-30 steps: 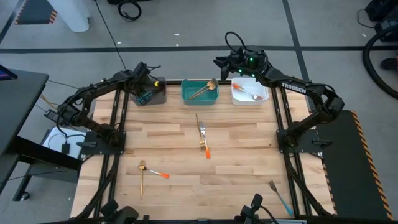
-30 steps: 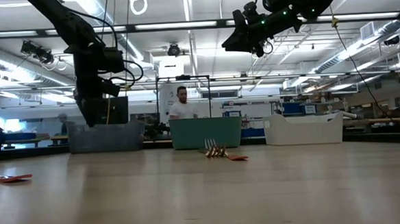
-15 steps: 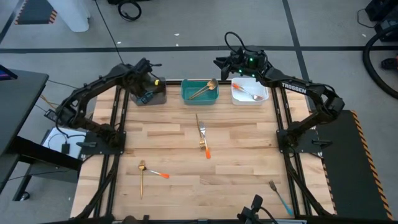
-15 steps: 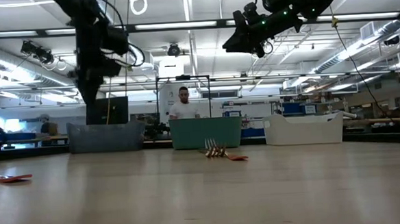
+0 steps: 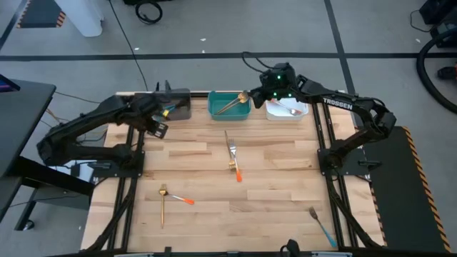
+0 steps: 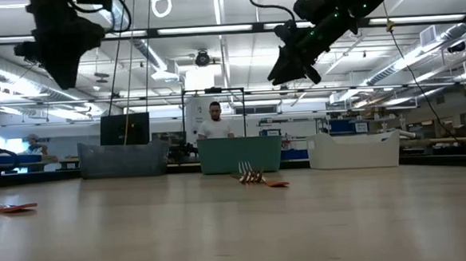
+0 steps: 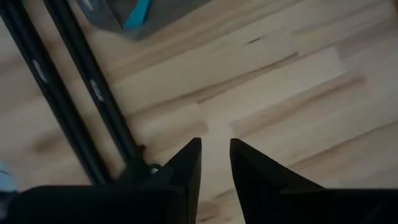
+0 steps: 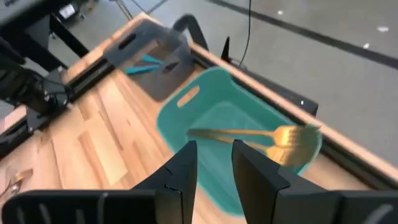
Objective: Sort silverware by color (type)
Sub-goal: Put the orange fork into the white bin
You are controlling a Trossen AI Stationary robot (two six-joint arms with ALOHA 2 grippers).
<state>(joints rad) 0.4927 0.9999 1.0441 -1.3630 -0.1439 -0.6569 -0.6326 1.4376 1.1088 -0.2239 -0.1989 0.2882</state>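
Observation:
Silverware lies on the wooden table: a gold fork and an orange-handled fork (image 5: 233, 155) together in the middle, a gold utensil crossing an orange-handled one (image 5: 171, 198) near left, and a blue-handled fork (image 5: 321, 223) near right. The teal bin (image 5: 223, 111) holds two gold utensils (image 8: 255, 135). An orange-handled utensil (image 5: 288, 108) lies in the white bin, a blue one (image 7: 135, 12) in the grey bin (image 5: 178, 108). My left gripper (image 7: 216, 148) hangs open over bare wood just nearer than the grey bin. My right gripper (image 8: 214, 150) is open, high above the teal bin's right end.
The three bins stand in a row along the far edge, the white bin (image 5: 275, 113) at the right. Black frame rails (image 5: 134, 153) run down both table sides. Bare wood spreads between the scattered utensils. A person (image 6: 213, 122) stands in the room behind the table.
My left gripper has risen out of the grey bin, swung toward the table's left and near edges, and rolled about its own axis. My right gripper has tipped its fingers downward and come down lower. No silverware on the table has moved.

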